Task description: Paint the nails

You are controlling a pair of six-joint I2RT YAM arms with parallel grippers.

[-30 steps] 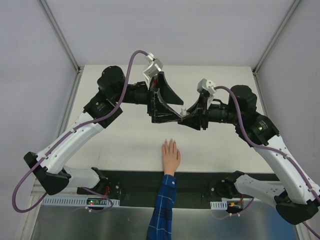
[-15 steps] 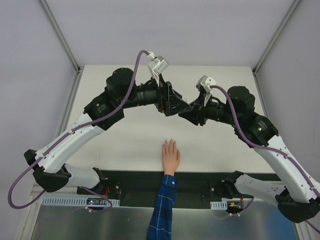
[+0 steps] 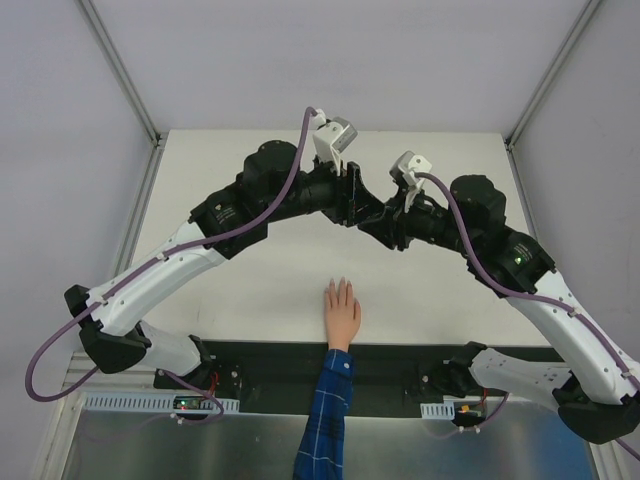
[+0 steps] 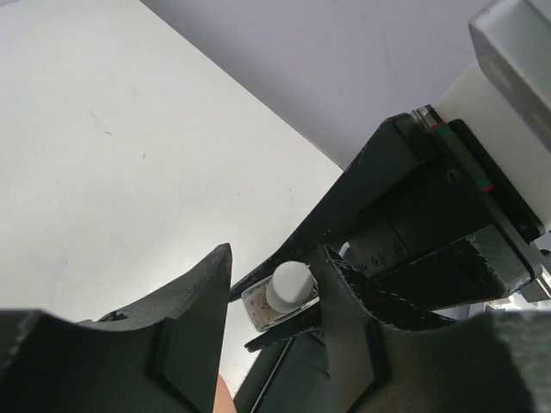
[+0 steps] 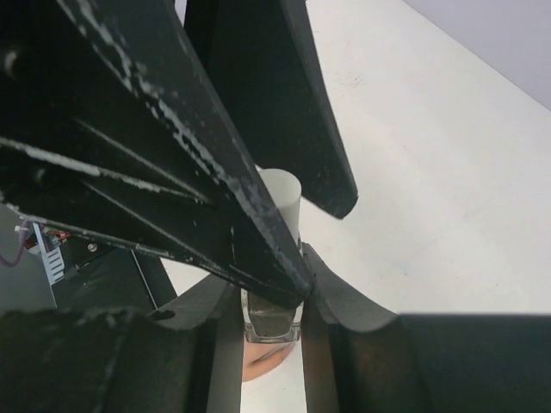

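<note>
White cap [image 4: 290,284] of the bottle [image 5: 274,325] our right tool [image 5: 271,301] pinches now sits inside our narrowing, still-spread left tool [image 4: 275,254], so uncapping nears.

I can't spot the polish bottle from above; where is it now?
Seen in both wrist views, the polish bottle is held above the table in the right claw, beyond the mannequin hand; the left claw straddles its white cap.

Flesh-coloured mannequin hand [image 3: 341,312], blue plaid sleeve [image 3: 328,420]
</note>
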